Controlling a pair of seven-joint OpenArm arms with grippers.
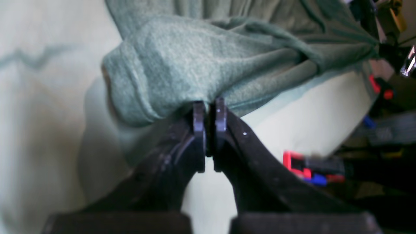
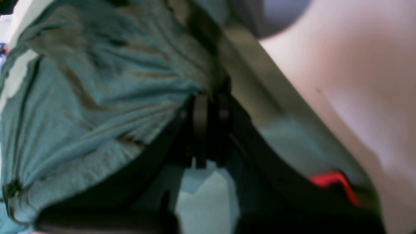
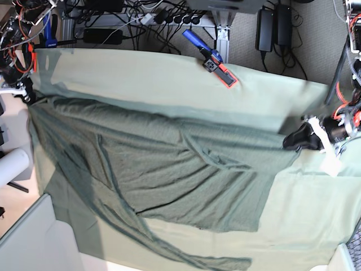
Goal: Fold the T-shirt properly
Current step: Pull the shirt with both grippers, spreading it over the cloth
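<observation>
The dark grey-green T-shirt point(image 3: 169, 169) hangs stretched between my two grippers above the pale mint tablecloth point(image 3: 169, 73), and its lower part drapes toward the near edge. My left gripper point(image 3: 294, 140), on the right of the base view, is shut on a bunched edge of the shirt point(image 1: 182, 65); the left wrist view shows the fingertips point(image 1: 209, 105) pinched on the fabric. My right gripper point(image 3: 25, 93), at the far left of the base view, is shut on another bunch of the shirt point(image 2: 97, 97); its fingertips point(image 2: 211, 100) are buried in gathered folds.
A blue and orange clamp point(image 3: 217, 63) grips the table's far edge. Cables and power bricks point(image 3: 271, 25) lie beyond it. A white roll point(image 3: 12, 165) stands off the table at the left. A red clamp point(image 1: 292, 162) shows at the table edge.
</observation>
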